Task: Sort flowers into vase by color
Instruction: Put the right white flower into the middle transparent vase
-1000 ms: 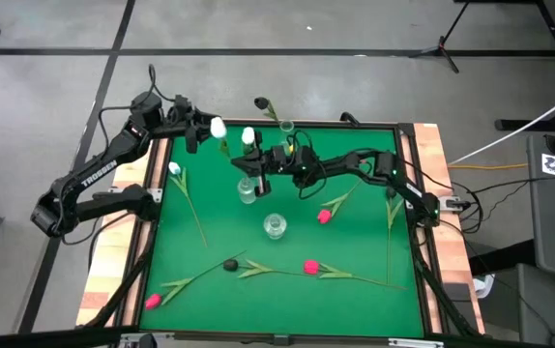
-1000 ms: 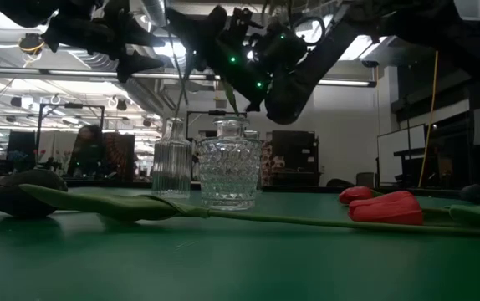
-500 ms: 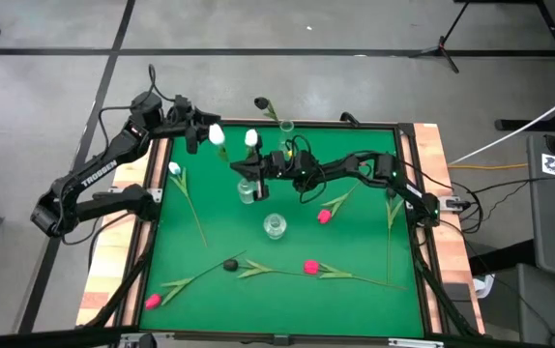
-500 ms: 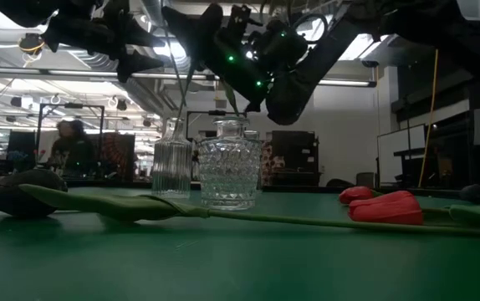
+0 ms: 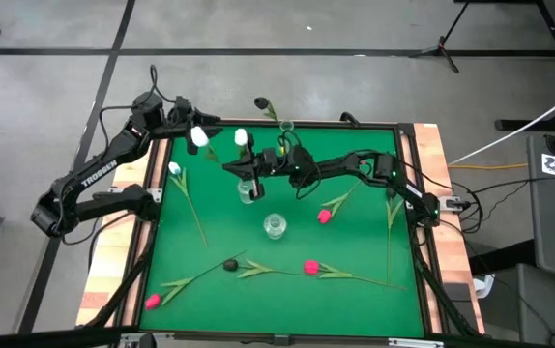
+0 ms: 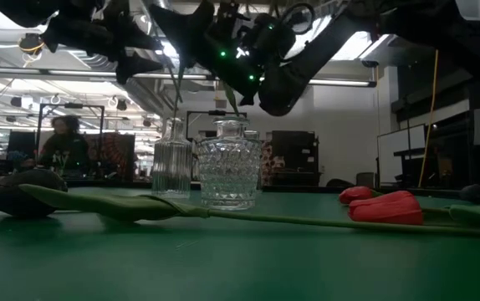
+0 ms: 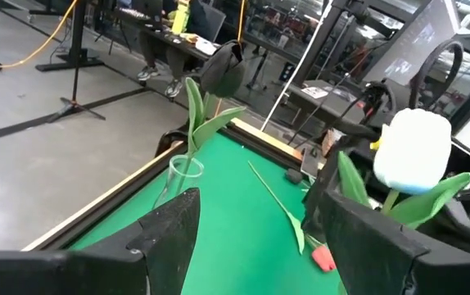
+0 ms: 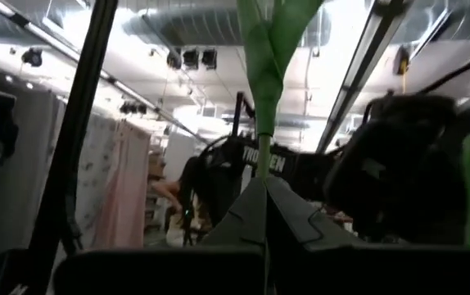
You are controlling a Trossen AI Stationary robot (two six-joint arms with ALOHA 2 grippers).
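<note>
The right arm has swung its white tulip (image 5: 241, 138) leftward since a second ago, and the other white bloom (image 5: 199, 136) has tipped left with it, both now upper left of centre over the green table (image 5: 355, 309). The right gripper (image 5: 248, 166) is pinched shut on that tulip's stem above the ribbed vase (image 5: 248, 191). The left gripper (image 5: 196, 127), upper left, hangs with fingers spread wide, holding nothing. A round vase (image 5: 276, 226) sits mid-frame, a black tulip (image 5: 262, 103) stands in the top-edge vase (image 5: 286, 127), and pink tulips (image 5: 311, 267) and a black one (image 5: 230, 264) lie low on the mat.
</note>
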